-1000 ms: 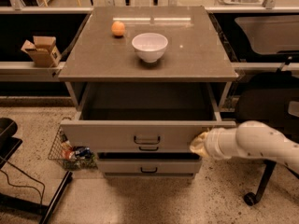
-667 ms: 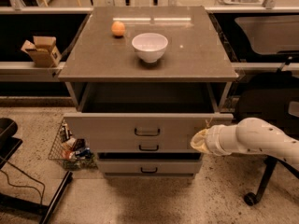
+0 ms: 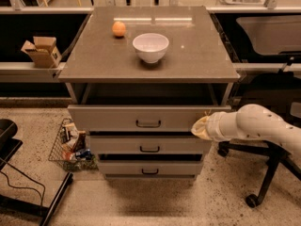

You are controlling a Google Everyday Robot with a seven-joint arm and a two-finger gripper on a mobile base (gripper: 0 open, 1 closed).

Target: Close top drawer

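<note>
The top drawer [image 3: 117, 118] is a wide grey drawer with a small dark handle [image 3: 148, 124] at its centre. It stands out about halfway from the cabinet, with a dark gap above its front. My gripper [image 3: 201, 127] is at the end of the white arm [image 3: 256, 126] coming in from the right. It presses against the right end of the drawer front. Two shorter grey drawers [image 3: 149, 146] sit below, both shut.
A white bowl [image 3: 150, 47] and an orange [image 3: 118, 28] sit on the cabinet top [image 3: 202, 55]. A wire basket of items [image 3: 70, 145] stands on the floor at left. A cardboard box [image 3: 41, 51] is on the left shelf. A wheeled chair base [image 3: 263, 173] is at right.
The top drawer has slid back into the cabinet, from well open to about half open. My gripper and arm have moved inward with its front.
</note>
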